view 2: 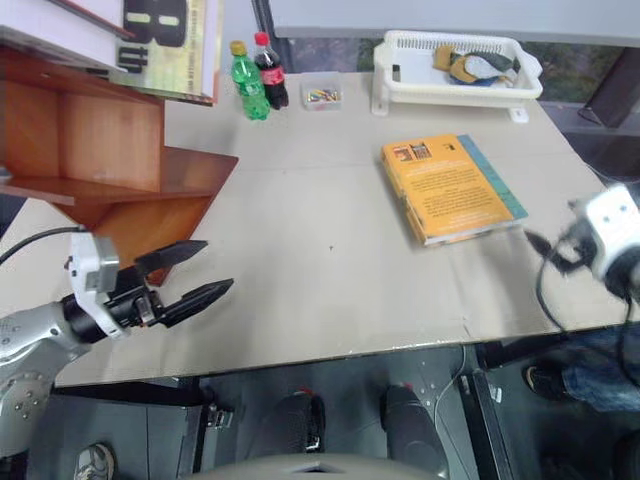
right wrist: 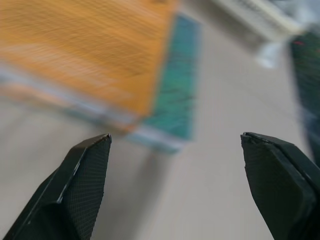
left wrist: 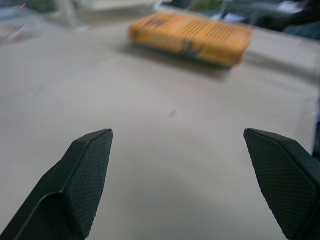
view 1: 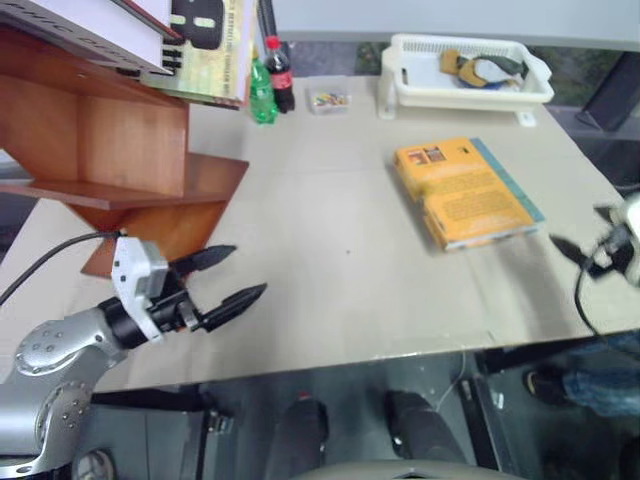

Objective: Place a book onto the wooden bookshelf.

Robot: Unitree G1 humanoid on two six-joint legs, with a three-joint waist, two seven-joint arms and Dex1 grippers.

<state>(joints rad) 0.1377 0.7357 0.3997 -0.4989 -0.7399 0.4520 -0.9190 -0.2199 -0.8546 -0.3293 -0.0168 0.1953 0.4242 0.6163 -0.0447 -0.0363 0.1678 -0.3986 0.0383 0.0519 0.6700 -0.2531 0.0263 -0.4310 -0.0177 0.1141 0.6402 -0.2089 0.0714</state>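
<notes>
The orange book [view 1: 463, 192] lies flat on a teal book [view 2: 492, 178], so the left gripper [view 1: 238, 274] is wide open and the right gripper [right wrist: 175, 190] is closing, both empty, ready to clamp it for the bookshelf [view 1: 110, 150].

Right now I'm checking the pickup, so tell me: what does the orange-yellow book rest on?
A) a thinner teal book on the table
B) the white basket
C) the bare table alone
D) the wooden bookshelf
A: the book lies flat on a thinner teal book, whose edge shows along its far side, on the table, well apart from the wooden bookshelf.
</notes>
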